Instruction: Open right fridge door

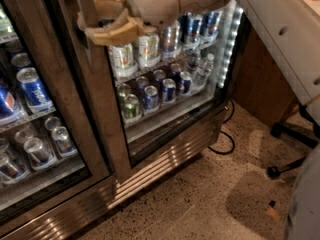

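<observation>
The fridge (pixel 150 169) fills the left and middle of the camera view, with a ribbed steel grille at its base. The right fridge door (pixel 102 129) has a steel frame and a glass pane, with cans (pixel 150 96) on lit shelves behind it. My gripper (pixel 95 16) is at the top of the view, at the door's left upright. Its tan fingers (pixel 112 33) are spread apart, one above the other, reaching toward that upright. Whether they touch it is not clear. The door looks closed or nearly so.
The left glass door (pixel 35 99) shows blue Pepsi cans. My white arm (pixel 280 29) crosses the upper right. A wood panel (pixel 260 89) stands right of the fridge, with a black cable (pixel 226 134) and chair casters (pixel 280 170) on the speckled floor.
</observation>
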You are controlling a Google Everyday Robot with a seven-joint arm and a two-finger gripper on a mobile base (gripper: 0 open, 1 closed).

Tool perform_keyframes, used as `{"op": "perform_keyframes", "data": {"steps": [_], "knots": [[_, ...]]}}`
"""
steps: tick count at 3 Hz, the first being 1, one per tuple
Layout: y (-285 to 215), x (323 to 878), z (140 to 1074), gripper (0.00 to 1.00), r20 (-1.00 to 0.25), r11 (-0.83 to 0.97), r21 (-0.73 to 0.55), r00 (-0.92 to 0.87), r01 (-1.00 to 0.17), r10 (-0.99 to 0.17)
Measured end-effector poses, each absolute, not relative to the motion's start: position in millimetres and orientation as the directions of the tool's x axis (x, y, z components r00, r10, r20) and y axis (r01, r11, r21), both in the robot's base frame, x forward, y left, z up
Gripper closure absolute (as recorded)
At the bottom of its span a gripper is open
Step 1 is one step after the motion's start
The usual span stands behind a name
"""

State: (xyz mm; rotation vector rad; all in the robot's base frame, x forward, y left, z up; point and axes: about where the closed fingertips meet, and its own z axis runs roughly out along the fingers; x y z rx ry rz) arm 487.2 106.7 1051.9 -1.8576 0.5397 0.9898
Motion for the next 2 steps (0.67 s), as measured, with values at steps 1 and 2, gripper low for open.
{"op": "perform_keyframes", "data": {"steps": [1, 2], "knots": [[103.6, 482.7, 1059.8, 1.00, -0.821, -0.454, -0.526, 0.568, -0.719, 0.051], [105.1, 482.9, 1060.8, 1.00, -0.822, -0.455, -0.525, 0.567, -0.719, 0.052]]}}
